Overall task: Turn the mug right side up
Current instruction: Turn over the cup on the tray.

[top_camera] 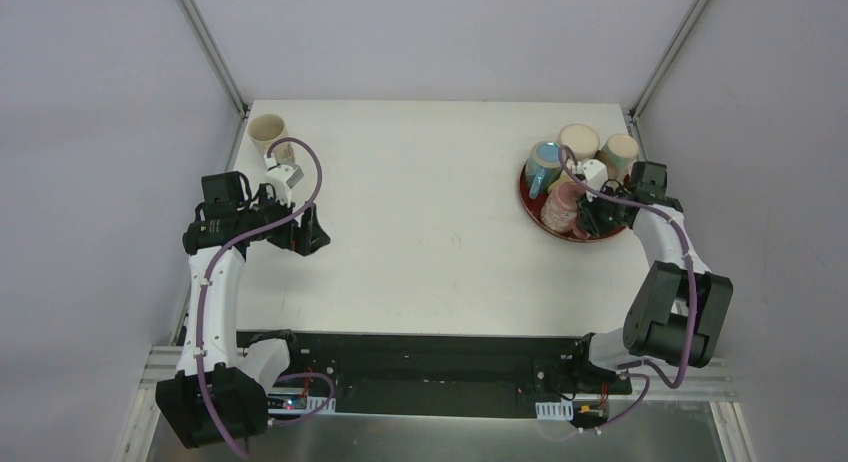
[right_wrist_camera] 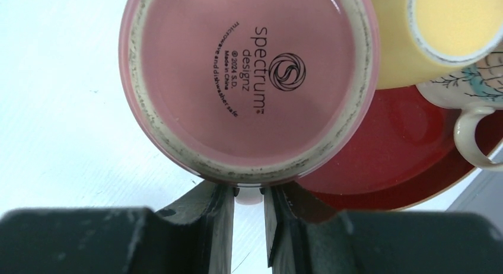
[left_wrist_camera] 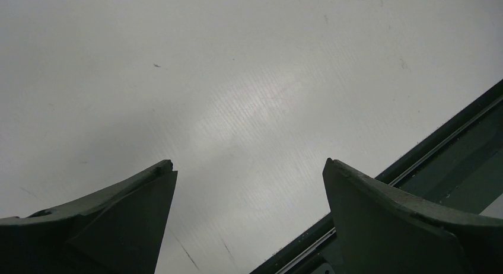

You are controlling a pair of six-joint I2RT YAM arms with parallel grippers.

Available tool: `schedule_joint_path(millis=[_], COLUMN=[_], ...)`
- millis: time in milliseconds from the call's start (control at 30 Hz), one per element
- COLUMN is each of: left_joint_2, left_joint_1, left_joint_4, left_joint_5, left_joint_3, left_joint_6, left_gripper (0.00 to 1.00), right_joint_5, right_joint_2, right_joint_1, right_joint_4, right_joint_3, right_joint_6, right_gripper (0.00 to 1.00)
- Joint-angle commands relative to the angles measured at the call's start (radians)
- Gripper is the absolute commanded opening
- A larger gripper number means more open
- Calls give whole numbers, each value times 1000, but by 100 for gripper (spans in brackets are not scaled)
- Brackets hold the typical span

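Observation:
A pink mug (right_wrist_camera: 249, 78) stands upside down at the near left rim of the red plate (right_wrist_camera: 403, 161); its base with printed lettering faces the right wrist camera. It also shows in the top view (top_camera: 562, 204). My right gripper (right_wrist_camera: 249, 197) is shut on the pink mug's handle, a pale piece between the fingertips. In the top view the right gripper (top_camera: 590, 214) sits over the plate (top_camera: 585, 235). My left gripper (top_camera: 305, 234) is open and empty over bare table at the left; the left wrist view (left_wrist_camera: 249, 173) shows only tabletop between the fingers.
On the plate stand a blue mug (top_camera: 543, 165), a cream mug (top_camera: 578, 139) and a patterned mug (top_camera: 620, 152). A yellow mug (right_wrist_camera: 439, 31) and a white handle (right_wrist_camera: 471, 137) show beside the pink mug. A beige cup (top_camera: 267, 133) stands at the table's far left corner.

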State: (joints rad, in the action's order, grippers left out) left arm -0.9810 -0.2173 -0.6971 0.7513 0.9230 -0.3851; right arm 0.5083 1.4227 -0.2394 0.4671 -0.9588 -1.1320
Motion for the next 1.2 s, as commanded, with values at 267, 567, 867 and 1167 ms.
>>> schedule_joint_path(millis=[267, 567, 867, 1167], left_joint_2=[7, 21, -114, -222], left_joint_1=[-2, -1, 23, 172], left_joint_4=[28, 91, 158, 526], left_joint_5=[25, 46, 222, 190], left_joint_3=[12, 78, 284, 268], left_joint_6=[14, 43, 229, 561], left_gripper=[100, 100, 100, 100], right_joint_5=[182, 261, 246, 241], right_joint_2=[-234, -342, -367, -349], right_joint_1=[11, 117, 294, 379], right_joint_4=[20, -49, -262, -476], right_joint_3=[-88, -113, -136, -145], right_joint_6=[147, 376, 697, 983], right_gripper=[0, 0, 0, 0])
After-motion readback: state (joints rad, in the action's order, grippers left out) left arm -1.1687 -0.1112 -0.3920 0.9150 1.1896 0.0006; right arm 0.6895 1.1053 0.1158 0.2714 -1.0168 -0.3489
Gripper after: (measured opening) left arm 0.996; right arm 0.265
